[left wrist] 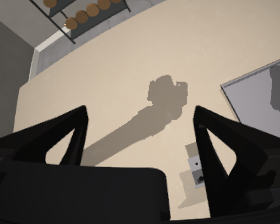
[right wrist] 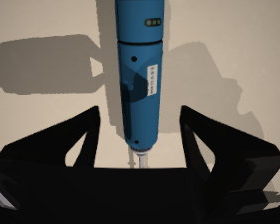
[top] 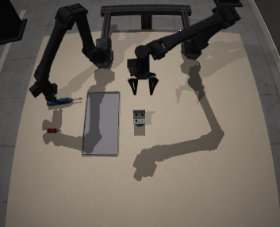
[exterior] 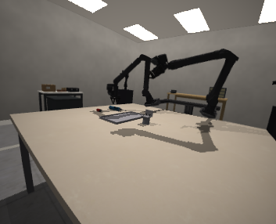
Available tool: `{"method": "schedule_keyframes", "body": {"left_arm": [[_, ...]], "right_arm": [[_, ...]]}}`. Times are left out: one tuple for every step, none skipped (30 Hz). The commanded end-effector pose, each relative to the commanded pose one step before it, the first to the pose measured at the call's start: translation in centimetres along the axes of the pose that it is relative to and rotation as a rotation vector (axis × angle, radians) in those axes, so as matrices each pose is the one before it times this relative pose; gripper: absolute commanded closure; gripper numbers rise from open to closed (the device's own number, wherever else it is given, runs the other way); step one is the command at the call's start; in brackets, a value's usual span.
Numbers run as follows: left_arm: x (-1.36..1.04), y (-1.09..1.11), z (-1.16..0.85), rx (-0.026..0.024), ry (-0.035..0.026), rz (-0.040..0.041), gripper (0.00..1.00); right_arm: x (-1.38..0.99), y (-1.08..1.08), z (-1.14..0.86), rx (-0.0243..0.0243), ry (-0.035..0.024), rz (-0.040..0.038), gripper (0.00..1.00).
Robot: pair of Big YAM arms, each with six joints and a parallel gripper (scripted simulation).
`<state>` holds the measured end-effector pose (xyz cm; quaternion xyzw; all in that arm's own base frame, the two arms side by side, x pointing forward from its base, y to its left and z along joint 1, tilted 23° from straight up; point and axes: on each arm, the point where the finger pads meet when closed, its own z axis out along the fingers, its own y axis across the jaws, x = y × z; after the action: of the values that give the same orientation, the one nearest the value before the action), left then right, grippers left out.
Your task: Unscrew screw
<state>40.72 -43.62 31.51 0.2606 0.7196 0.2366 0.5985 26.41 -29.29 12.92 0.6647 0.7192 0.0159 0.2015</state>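
Seemingly, unscrewing remained: near the upright joint module (top: 139, 115) (exterior: 146, 120) (left wrist: 193, 164) hung the wide-open, empty left gripper (top: 143, 94) (exterior: 152, 76) (left wrist: 140, 107); well away, the partly open, empty right gripper (top: 52, 101) (exterior: 113, 102) (right wrist: 140, 107) and electric screwdriver (top: 62, 101) (exterior: 115, 108) (right wrist: 141, 95).

There's open room between the tray (top: 101, 124) (exterior: 122, 117) (left wrist: 256, 100) and the joint module (top: 139, 117) (exterior: 146, 117) (left wrist: 197, 171), a narrow lane! Left of the tray in the top view, the blue screwdriver (top: 60, 101) (exterior: 115, 108) (right wrist: 141, 95) blocks one stretch, the red tool (top: 51, 130) (exterior: 98, 110) another; a gap runs between them. The right end effector (top: 51, 99) (right wrist: 140, 112) crowds the blue barrel from above.
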Motion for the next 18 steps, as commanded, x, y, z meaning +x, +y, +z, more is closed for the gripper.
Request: {"method": "schedule_keyframes", "body": {"left_arm": [[-2.01,0.953,-0.226,-0.00812,-0.02356,-0.04568,0.14],[0.0,0.0,0.0,0.0,0.0,0.0,0.14],[0.0,0.0,0.0,0.0,0.0,0.0,0.14],[0.0,0.0,0.0,0.0,0.0,0.0,0.14],[0.0,0.0,0.0,0.0,0.0,0.0,0.14],[0.0,0.0,0.0,0.0,0.0,0.0,0.14],[0.0,0.0,0.0,0.0,0.0,0.0,0.14],[0.0,0.0,0.0,0.0,0.0,0.0,0.14],[0.0,0.0,0.0,0.0,0.0,0.0,0.14],[0.0,0.0,0.0,0.0,0.0,0.0,0.14],[0.0,0.0,0.0,0.0,0.0,0.0,0.14],[0.0,0.0,0.0,0.0,0.0,0.0,0.14],[0.0,0.0,0.0,0.0,0.0,0.0,0.14],[0.0,0.0,0.0,0.0,0.0,0.0,0.14],[0.0,0.0,0.0,0.0,0.0,0.0,0.14],[0.0,0.0,0.0,0.0,0.0,0.0,0.14],[0.0,0.0,0.0,0.0,0.0,0.0,0.14],[0.0,0.0,0.0,0.0,0.0,0.0,0.14]], "right_arm": [[-0.928,0.703,-0.758,-0.01515,-0.01918,-0.00507,0.35],[0.0,0.0,0.0,0.0,0.0,0.0,0.35],[0.0,0.0,0.0,0.0,0.0,0.0,0.35],[0.0,0.0,0.0,0.0,0.0,0.0,0.35],[0.0,0.0,0.0,0.0,0.0,0.0,0.35],[0.0,0.0,0.0,0.0,0.0,0.0,0.35],[0.0,0.0,0.0,0.0,0.0,0.0,0.35],[0.0,0.0,0.0,0.0,0.0,0.0,0.35],[0.0,0.0,0.0,0.0,0.0,0.0,0.35],[0.0,0.0,0.0,0.0,0.0,0.0,0.35],[0.0,0.0,0.0,0.0,0.0,0.0,0.35],[0.0,0.0,0.0,0.0,0.0,0.0,0.35],[0.0,0.0,0.0,0.0,0.0,0.0,0.35],[0.0,0.0,0.0,0.0,0.0,0.0,0.35],[0.0,0.0,0.0,0.0,0.0,0.0,0.35],[1.166,0.444,0.083,-0.01032,-0.01075,-0.05148,0.35],[0.357,0.535,0.042,-0.00585,-0.00742,-0.02927,0.35],[0.342,0.545,0.043,-0.00585,-0.00743,-0.02927,0.35]]}}
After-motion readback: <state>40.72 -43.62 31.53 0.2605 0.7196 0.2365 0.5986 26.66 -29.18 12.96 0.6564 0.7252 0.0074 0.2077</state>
